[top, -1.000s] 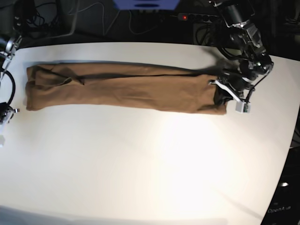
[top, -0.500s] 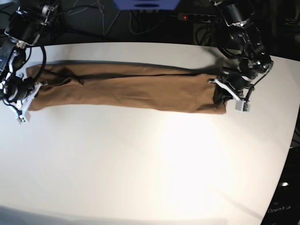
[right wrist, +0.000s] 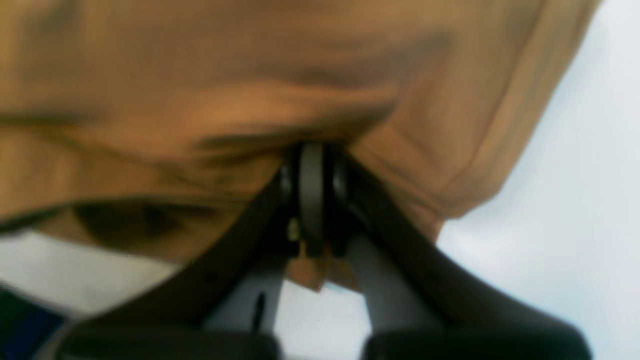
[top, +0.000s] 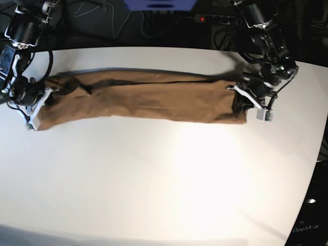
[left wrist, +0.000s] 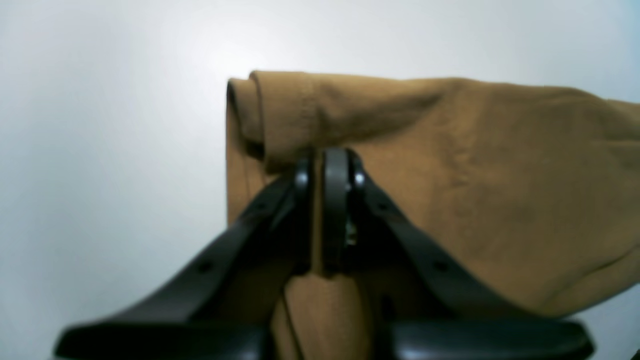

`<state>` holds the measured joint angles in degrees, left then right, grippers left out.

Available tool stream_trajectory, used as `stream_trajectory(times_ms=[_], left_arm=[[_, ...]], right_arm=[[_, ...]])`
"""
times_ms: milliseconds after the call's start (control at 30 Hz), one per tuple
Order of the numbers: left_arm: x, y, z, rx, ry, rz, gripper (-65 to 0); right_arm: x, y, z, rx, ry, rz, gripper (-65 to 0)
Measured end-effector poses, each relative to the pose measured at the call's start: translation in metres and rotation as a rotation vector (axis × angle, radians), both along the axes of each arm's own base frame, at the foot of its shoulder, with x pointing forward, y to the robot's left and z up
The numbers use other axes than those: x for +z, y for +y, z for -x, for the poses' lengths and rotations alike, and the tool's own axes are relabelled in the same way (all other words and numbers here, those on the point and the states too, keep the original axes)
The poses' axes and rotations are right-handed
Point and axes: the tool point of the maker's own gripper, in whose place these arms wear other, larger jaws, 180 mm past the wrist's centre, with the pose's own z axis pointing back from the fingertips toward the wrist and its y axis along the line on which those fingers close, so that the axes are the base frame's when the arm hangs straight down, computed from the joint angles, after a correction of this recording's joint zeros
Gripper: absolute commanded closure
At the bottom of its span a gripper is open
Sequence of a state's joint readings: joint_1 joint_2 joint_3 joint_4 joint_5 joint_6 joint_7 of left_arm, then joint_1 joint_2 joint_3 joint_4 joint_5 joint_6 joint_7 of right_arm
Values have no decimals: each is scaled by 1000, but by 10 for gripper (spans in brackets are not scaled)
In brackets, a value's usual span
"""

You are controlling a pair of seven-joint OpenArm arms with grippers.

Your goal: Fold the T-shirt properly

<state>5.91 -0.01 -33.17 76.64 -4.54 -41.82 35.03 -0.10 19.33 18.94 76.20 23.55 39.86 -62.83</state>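
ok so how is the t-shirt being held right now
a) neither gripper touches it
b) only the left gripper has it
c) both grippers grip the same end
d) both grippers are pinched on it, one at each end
d: the left gripper and the right gripper are each shut on an opposite end of the long folded T-shirt.

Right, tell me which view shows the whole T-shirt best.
The base view: the T-shirt lies as one long folded band on the table. The left wrist view shows only one pinched end; the right wrist view only blurred folds at the other.
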Motion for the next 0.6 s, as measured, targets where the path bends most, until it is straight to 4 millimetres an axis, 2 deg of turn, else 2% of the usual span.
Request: stream_trajectory(times_ms=[133,600], left_arm=[[0,2,1,-18,0,-7,-37],[11,14,6,-59,62,-124,-41]], right_arm=[[-8,4,-11,-27,-51,-80,-10],[-5,1,-13,-21,-65,-95,-10]])
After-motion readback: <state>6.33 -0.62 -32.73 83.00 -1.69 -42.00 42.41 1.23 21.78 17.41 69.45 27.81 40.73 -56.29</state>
